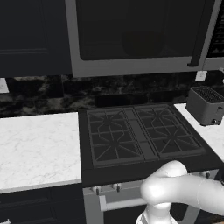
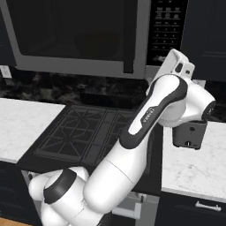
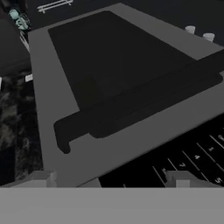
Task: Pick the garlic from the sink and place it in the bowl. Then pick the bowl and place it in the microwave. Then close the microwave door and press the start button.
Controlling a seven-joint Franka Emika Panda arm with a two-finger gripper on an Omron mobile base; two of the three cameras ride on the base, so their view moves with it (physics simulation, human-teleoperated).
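Pressing the start button: this is the step in hand, by my judgement, because the microwave door (image 1: 135, 35) stands closed.
Microwave door: it covers the whole front; its dark handle (image 1: 202, 33) runs along the right edge, beside the button panel (image 2: 166, 27).
Bowl: a dim round shape behind the tinted window could be the bowl (image 1: 142, 43); I cannot confirm it, and the garlic is too hidden to tell.
Microwave: the microwave (image 2: 141, 33) hangs above the stove (image 1: 142, 135), over its rear edge.
Gripper: the gripper (image 3: 114, 181) is raised in front of the door and the panel; in the hand view the two tips stand far apart, fully spread, and hold nothing.
Arm: the arm (image 2: 150, 119) rises over the front right corner of the stove.
Toaster: the toaster (image 1: 205, 105) sits on the right counter (image 2: 194, 165), near the back edge.
Next move: the hand probably must shift toward the panel and push one fingertip on the start key; the keys are small and close together, so careful aiming is needed.
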